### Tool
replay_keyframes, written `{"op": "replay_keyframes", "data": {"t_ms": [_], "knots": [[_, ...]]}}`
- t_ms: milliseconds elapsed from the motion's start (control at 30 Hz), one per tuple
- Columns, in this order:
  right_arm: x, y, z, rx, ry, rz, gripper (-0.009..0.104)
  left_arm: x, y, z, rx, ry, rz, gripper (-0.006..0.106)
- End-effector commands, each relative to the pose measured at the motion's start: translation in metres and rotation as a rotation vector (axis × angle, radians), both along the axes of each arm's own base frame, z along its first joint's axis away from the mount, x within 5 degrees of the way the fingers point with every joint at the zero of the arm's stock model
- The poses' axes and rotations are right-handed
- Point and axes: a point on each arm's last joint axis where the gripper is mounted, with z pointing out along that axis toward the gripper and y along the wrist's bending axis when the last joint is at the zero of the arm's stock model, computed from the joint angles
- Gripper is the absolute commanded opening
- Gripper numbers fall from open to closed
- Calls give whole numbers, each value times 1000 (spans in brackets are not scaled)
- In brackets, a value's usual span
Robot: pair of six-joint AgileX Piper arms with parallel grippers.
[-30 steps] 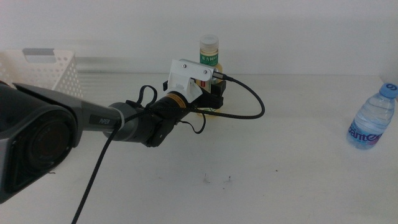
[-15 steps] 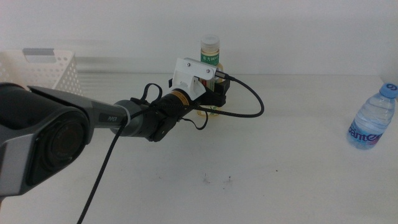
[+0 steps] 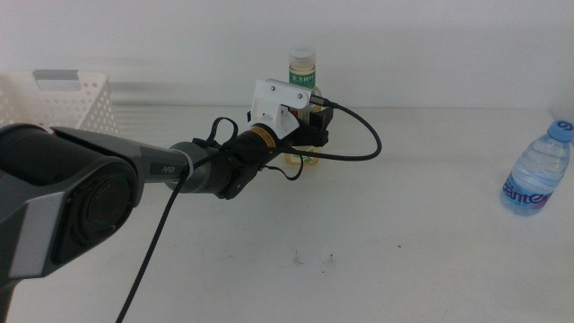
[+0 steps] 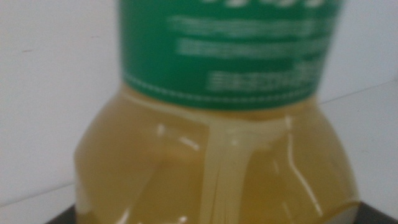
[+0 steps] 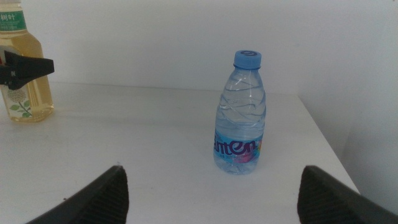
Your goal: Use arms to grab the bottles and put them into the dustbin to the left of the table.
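Observation:
The yellow tea bottle (image 3: 302, 76) with white cap and green label stands upright at the back middle of the table (image 3: 404, 260). My left arm reaches in from the left, and its gripper (image 3: 309, 135) is open with a jaw on each side of the bottle's lower body. In the left wrist view the bottle (image 4: 211, 137) fills the picture, with the left gripper (image 4: 211, 214) showing only as dark corners. A clear water bottle (image 3: 535, 170) with blue cap stands at the far right. My right gripper (image 5: 212, 171) waits open, facing that water bottle (image 5: 241, 115). The dustbin (image 3: 54, 99) sits at the left edge.
A black cable loops from the left wrist to the right of the tea bottle (image 5: 22, 93). In the right wrist view the table's right edge runs to the right of the water bottle. A few dark specks mark the tabletop near the front middle.
My left gripper has pushed further forward, so its jaws now reach around the tea bottle. Both bottles stand where they were.

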Motion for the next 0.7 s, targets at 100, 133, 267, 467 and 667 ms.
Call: {"op": "replay_keyframes", "data": {"t_ms": [100,133,267,467,667], "knots": [[0,-1,0,-8,-14,-8,90,0,-1,-3,18,-1,-18,43],[0,-1,0,-8,-14,-8,90,-1,-1,-2,26,-8,-27,35],[0,-1,0,-8,-14,-8,90,-3,1,8,22,-17,-49,12],[0,-1,0,-8,-14,-8,90,-23,13,27,36,-15,-52,0],[0,-1,0,-8,-14,-8,90,-51,28,48,14,-25,-50,0]]}}
